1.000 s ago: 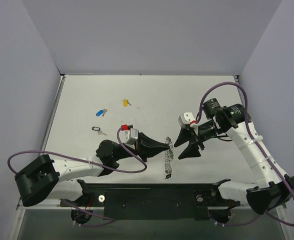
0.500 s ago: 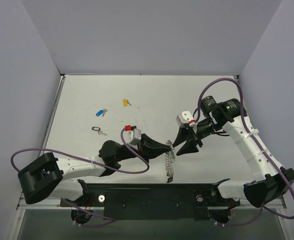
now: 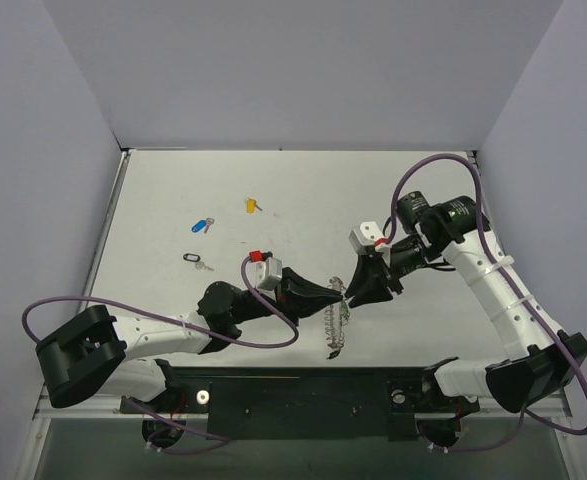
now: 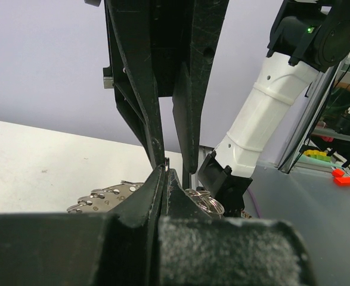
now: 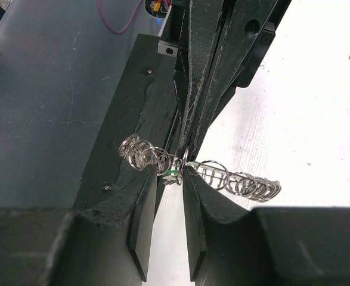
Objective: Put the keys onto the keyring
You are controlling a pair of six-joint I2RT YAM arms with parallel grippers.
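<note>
A pale table [image 3: 423, 180] fills the overhead view. The left arm [image 3: 163, 335] reaches in from the lower left and the right arm [image 3: 493, 290] curves in from the lower right, meeting tip to tip just below centre.

The left gripper [image 3: 330, 292] is pinched tight on the top edge of the keyring [image 3: 335, 328], a hoop of wire loops standing on edge below it. The right gripper [image 3: 356, 292] has its jaws a narrow gap apart, straddling that same edge. Its wrist view shows a sliver of green [image 5: 172, 173] there, probably a key head.

A blue-headed key [image 3: 202, 225], a yellow-headed key [image 3: 252, 205] and a black-headed key [image 3: 195, 259] lie loose at the upper left, well apart from the ring.

Risks: the two sets of fingers are crowded together and could collide. If the right jaws shut on a wire loop instead of the key, a pull could drag the ring out of the left grip, or the key could drop.
</note>
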